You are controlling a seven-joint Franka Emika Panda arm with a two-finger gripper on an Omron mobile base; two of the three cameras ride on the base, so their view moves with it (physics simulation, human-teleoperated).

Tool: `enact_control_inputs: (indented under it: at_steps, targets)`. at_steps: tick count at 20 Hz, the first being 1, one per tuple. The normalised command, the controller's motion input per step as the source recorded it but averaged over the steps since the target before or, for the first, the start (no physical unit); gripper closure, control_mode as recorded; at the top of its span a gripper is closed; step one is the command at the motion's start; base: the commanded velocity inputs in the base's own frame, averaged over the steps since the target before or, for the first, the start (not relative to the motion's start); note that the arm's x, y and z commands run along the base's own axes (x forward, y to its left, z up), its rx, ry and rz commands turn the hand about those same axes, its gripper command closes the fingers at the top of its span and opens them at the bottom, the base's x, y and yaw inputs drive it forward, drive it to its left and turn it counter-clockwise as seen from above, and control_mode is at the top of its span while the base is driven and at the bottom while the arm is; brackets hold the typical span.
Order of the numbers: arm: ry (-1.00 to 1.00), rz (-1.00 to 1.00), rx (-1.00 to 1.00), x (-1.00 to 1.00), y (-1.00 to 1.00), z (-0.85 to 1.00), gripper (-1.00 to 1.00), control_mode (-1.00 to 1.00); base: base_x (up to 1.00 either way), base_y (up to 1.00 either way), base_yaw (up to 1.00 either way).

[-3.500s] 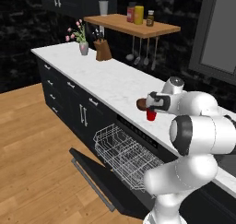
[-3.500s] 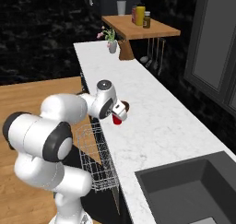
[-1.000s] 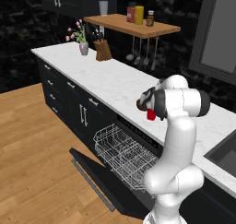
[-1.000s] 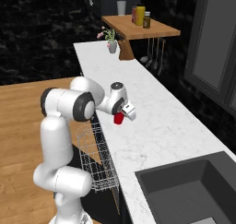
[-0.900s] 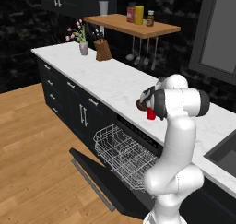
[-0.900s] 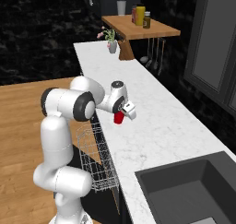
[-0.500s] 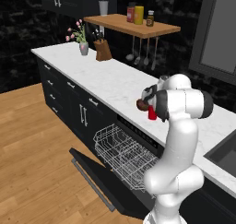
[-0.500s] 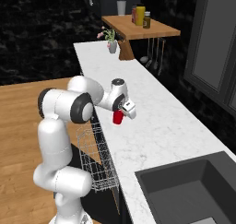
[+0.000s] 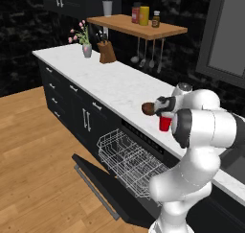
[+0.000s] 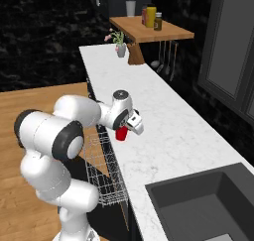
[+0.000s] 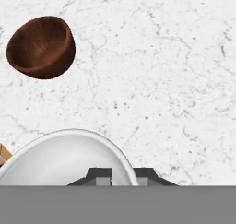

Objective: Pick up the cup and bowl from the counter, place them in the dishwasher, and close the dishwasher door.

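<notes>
Above the front edge of the long white marble-patterned counter (image 9: 119,86) we are seeing the small red tapered plastic cup (image 9: 165,123) hanging upright from the two-finger gripper (image 9: 165,116), its long axis vertical, narrow base down and white-rimmed mouth up. In the hand view that white inside (image 11: 64,161) is sitting right at the dark fingertips (image 11: 99,174), which are pinched together on the rim; which part of the rim they hold we cannot quite make out.

Just beside the cup, on the marble, the small round dark brown wooden bowl (image 9: 148,108) is standing upright, its hollow showing at an angle in the hand view (image 11: 41,45). We are seeing nothing inside it.

Below the counter edge the black built-in dishwasher (image 9: 143,137) is standing open: its flat black door (image 9: 103,186) with the long silver-grey bar handle (image 9: 94,192) is dropped partway down, and the white wire rack (image 9: 129,162) is pulled out over it, holding no dishes that we are able to see.

Farther along the counter a small vase of pink flowers (image 9: 85,44) and a wooden knife block (image 9: 106,52) are standing near the dark wall. Over them a wooden wall shelf (image 9: 136,27) is carrying a tall grey tumbler (image 9: 107,7) and some jars (image 9: 143,16), with utensils (image 9: 145,52) hanging beneath. Black cabinets (image 9: 67,98) are running under the counter above a wood plank floor (image 9: 33,169), and a dark sink (image 10: 208,205) is set into the near end.
</notes>
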Motion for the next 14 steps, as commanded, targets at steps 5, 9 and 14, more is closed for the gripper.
enact_control_inputs:
  at_steps: [5,9,14]
  targets:
    - [-0.02,0.11,-0.06,-0.67,0.36,0.54,1.0,-1.0,0.0,0.0,0.0]
    - [0.0,0.1,-0.07,-0.5,0.54,0.43,1.0,-1.0,0.0,0.0,0.0]
    - [-0.01,0.03,0.0,-0.42,0.58,0.18,1.0,-1.0,0.0,0.0,0.0]
